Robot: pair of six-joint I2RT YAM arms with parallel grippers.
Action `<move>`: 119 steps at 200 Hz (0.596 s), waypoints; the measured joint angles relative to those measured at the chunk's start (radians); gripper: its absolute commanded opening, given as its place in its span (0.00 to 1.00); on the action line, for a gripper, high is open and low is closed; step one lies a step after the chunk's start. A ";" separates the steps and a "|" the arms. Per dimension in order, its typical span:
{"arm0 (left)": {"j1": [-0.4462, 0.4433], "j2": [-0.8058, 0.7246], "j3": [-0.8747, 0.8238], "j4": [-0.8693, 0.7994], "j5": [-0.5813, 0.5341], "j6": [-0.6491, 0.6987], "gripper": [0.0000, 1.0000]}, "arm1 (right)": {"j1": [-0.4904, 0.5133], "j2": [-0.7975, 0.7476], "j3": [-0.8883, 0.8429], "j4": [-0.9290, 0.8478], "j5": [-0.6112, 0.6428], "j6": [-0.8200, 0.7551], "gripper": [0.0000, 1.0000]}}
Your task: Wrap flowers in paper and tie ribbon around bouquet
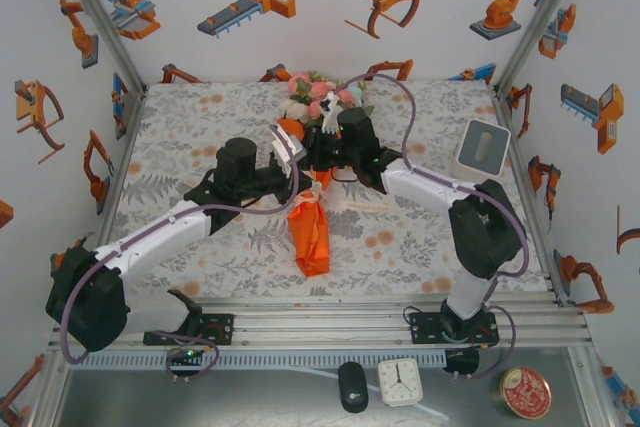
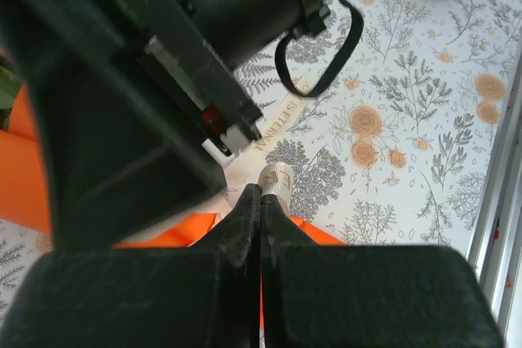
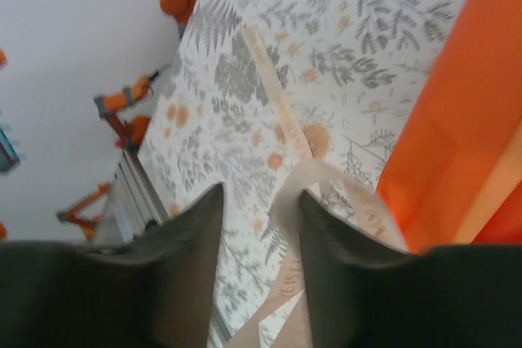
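Note:
The bouquet lies mid-table, its flowers [image 1: 318, 97] at the far end and the orange paper [image 1: 310, 232] tapering toward me. Both grippers meet over its middle. My left gripper [image 2: 261, 193] is shut, and a small loop of the cream ribbon [image 2: 276, 180] pokes out at its tips above the orange paper [image 2: 163, 234]. My right gripper [image 3: 259, 201] stands open; the ribbon [image 3: 281, 112] drapes over the inner edge of its right finger [image 3: 342, 258] and runs off across the cloth. The paper [image 3: 457, 120] lies just to its right. A loose stretch of ribbon [image 1: 362, 205] lies on the table.
A white box [image 1: 482, 147] stands at the right side of the floral tablecloth [image 1: 180, 147]. On the shelf below the metal front rail [image 1: 330, 317] lie a black mouse [image 1: 352, 387], a small clock [image 1: 400, 382] and a round tin [image 1: 525, 392]. Printed walls close in three sides.

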 measured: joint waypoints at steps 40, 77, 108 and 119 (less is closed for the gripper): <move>0.000 0.006 -0.001 0.003 -0.045 -0.018 0.00 | -0.086 -0.139 -0.055 -0.058 -0.006 -0.019 0.48; 0.005 0.052 0.000 0.018 -0.105 -0.063 0.00 | -0.172 -0.299 -0.156 -0.067 -0.013 -0.082 0.48; 0.019 0.082 0.006 0.028 -0.139 -0.107 0.00 | -0.151 -0.411 -0.409 0.058 -0.053 -0.196 0.59; 0.024 0.085 0.006 0.038 -0.141 -0.117 0.00 | -0.134 -0.407 -0.455 0.095 -0.075 -0.225 0.62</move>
